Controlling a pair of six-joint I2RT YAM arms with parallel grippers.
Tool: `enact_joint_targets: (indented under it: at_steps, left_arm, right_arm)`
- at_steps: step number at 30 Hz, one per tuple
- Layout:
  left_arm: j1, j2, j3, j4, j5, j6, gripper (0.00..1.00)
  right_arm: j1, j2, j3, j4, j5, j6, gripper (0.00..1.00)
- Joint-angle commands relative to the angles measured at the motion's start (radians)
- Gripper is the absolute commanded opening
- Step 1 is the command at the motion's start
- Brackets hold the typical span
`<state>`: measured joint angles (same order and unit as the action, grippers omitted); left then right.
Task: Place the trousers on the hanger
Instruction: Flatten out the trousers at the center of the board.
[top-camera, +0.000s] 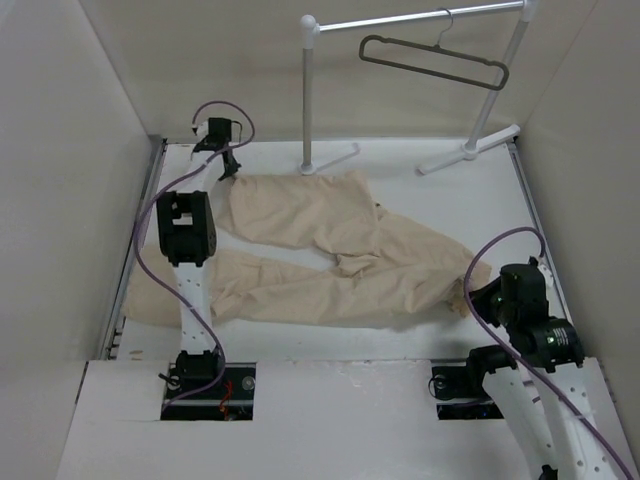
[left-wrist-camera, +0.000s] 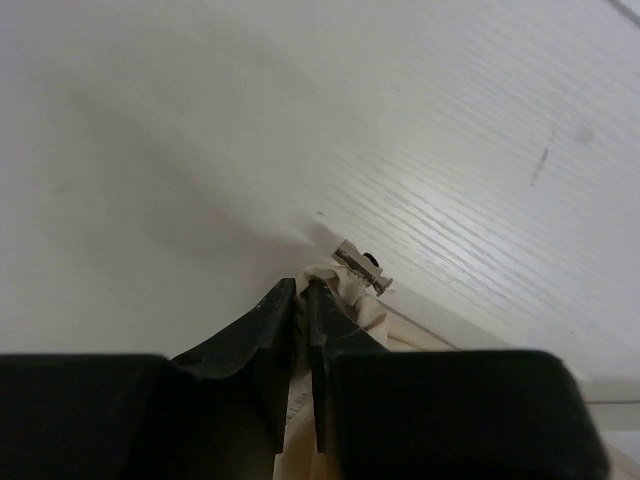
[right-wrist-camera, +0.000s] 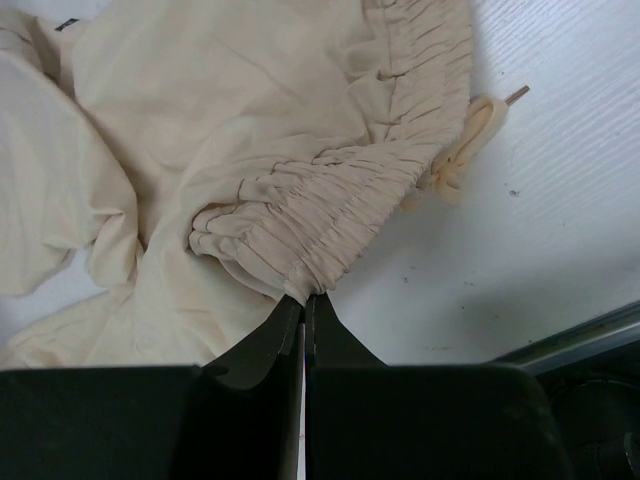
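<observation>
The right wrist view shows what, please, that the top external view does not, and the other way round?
Only the right wrist view shows the gathered waistband nipped in the closed right pincer, and the drawstring lying on the table. Only the top external view shows the hanger hooked on the white rail, and the left pincer at the cloth's far left corner. Both show the beige trousers lying on the table.

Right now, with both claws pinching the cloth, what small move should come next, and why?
Probably open both together: the left gripper pinches a leg end, the right gripper the waistband, yet the trousers lie on the table, below the hanger on its rail.
</observation>
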<state>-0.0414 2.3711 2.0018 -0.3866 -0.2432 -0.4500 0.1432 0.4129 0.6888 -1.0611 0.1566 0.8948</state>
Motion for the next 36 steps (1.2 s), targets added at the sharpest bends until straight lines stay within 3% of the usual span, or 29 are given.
enact_joint_targets:
  at_steps: [1,6,10,12,14,16,17,19,20,21,23,25,28,36]
  left_arm:
    - [0.126,-0.237,0.005,0.055,-0.097,-0.041,0.09]
    - [0.231,-0.296,-0.037,0.012,-0.151,-0.032,0.09]
    - [0.277,-0.297,-0.101,0.026,-0.13,-0.03,0.12]
    - [0.275,-0.279,-0.101,0.031,-0.085,-0.029,0.13]
    - [0.269,-0.27,-0.101,0.044,-0.08,-0.027,0.14]
    - [0.252,-0.259,-0.094,0.063,-0.079,-0.027,0.14]
    - [0.245,-0.253,-0.087,0.066,-0.079,-0.027,0.14]
    - [0.234,-0.242,-0.083,0.071,-0.079,-0.032,0.14]
    - [0.231,-0.237,-0.084,0.071,-0.082,-0.035,0.14]
    - [0.229,-0.234,-0.089,0.071,-0.087,-0.036,0.14]
    - [0.228,-0.231,-0.1,0.071,-0.091,-0.042,0.14]
    - [0.228,-0.231,-0.115,0.071,-0.091,-0.067,0.14]
    - [0.228,-0.23,-0.129,0.081,-0.088,-0.099,0.14]
    - [0.214,-0.231,-0.129,0.1,-0.08,-0.122,0.14]
  right_arm:
    - [-0.008,0.032,0.018,0.021,0.005,0.004,0.02]
    - [0.017,0.061,0.041,-0.077,0.0,0.0,0.05]
    - [0.032,0.092,0.13,-0.128,0.007,-0.072,0.64]
    - [0.031,0.113,0.207,-0.128,0.035,-0.097,0.81]
    - [0.019,0.164,0.29,-0.103,0.063,-0.138,0.82]
    - [-0.003,0.229,0.316,-0.015,0.092,-0.184,0.69]
    - [-0.009,0.269,0.31,0.05,0.084,-0.197,0.57]
    - [-0.032,0.369,0.269,0.21,0.077,-0.206,0.19]
    - [-0.055,0.43,0.258,0.278,0.08,-0.211,0.1]
    - [-0.085,0.488,0.249,0.341,0.093,-0.211,0.08]
    - [-0.136,0.578,0.218,0.452,0.13,-0.195,0.13]
    - [-0.193,0.683,0.187,0.564,0.161,-0.195,0.36]
    - [-0.253,0.841,0.198,0.651,0.152,-0.194,0.5]
    - [-0.238,1.168,0.316,0.69,0.092,-0.226,0.5]
